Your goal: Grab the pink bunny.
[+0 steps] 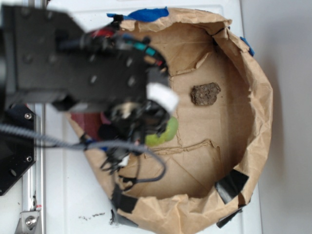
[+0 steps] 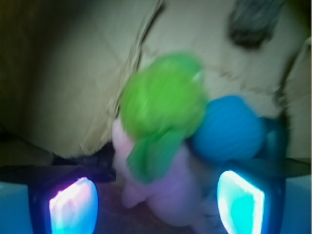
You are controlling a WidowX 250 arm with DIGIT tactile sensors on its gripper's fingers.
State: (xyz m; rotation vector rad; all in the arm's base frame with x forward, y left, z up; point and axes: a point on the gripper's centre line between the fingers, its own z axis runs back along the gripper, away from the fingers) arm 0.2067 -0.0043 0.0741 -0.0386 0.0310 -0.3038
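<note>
White tabletop (image 1: 73,195) carries a crumpled brown paper tray (image 1: 253,122). Gripper (image 2: 156,202) spread wide, empty, its pads flanking the pale pink plush bunny (image 2: 165,192), whose long axis runs away under the fuzzy lime-green plush (image 2: 163,105); a blue crocheted ball (image 2: 229,129) touches beyond.

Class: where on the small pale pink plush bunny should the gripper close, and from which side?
Probably on the small pale pink plush bunny's lower body, straight down between the open gripper's pads: the fuzzy lime-green plush covers its upper part and the blue ball crowds one flank.
</note>
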